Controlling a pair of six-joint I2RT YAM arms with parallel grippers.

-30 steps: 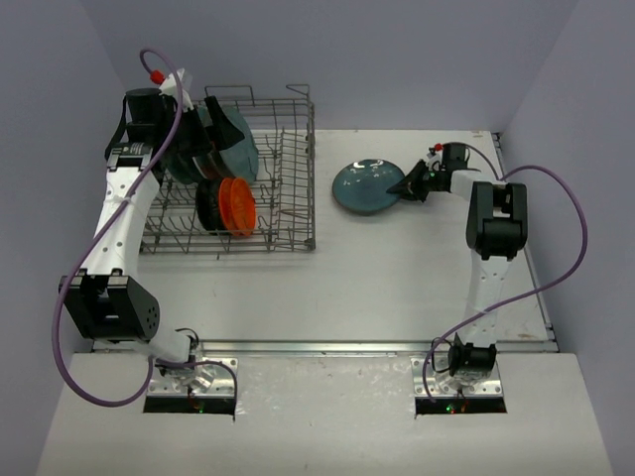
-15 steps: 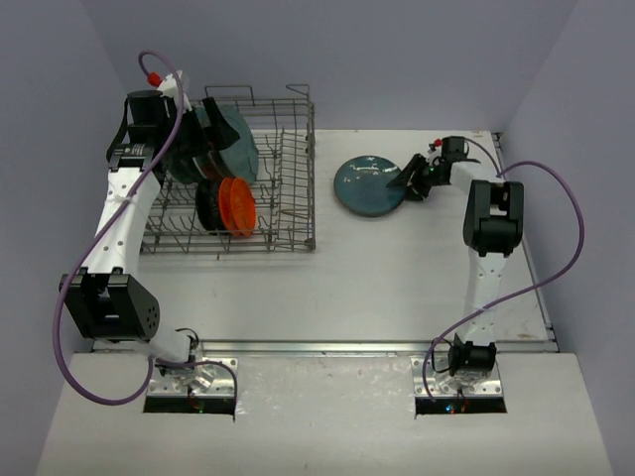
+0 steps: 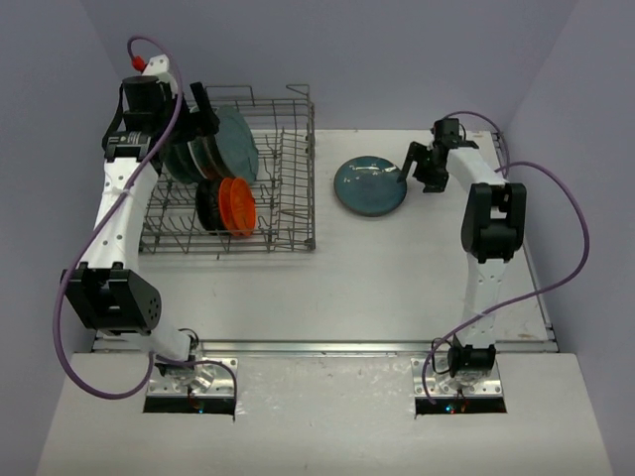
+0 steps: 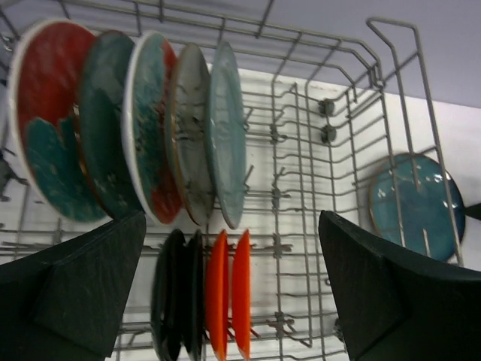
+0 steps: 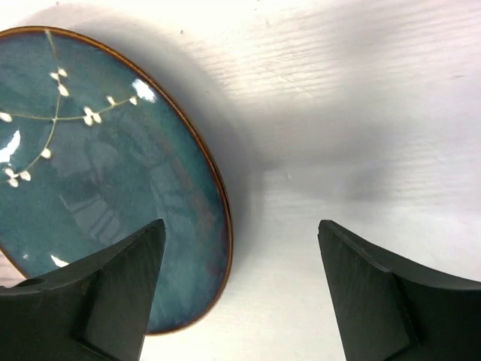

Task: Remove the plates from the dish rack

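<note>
The grey wire dish rack point(image 3: 288, 213) stands at the back left and fills the left wrist view point(image 4: 316, 195). Several large plates stand upright in it point(image 3: 220, 144), red, teal and grey-blue point(image 4: 225, 135). Below them stand two black plates point(image 4: 176, 301) and two orange plates point(image 4: 231, 293), also in the top view point(image 3: 238, 205). A blue plate with a floral twig point(image 3: 370, 185) lies flat on the table, also in the right wrist view point(image 5: 98, 173). My left gripper point(image 4: 233, 286) is open and empty above the rack. My right gripper point(image 5: 237, 293) is open and empty over that plate's right edge.
The white table point(image 3: 397, 278) stretches in front of the rack and the blue plate. The rack's raised wire handle point(image 4: 409, 83) stands at its right end. Purple walls enclose the back and sides.
</note>
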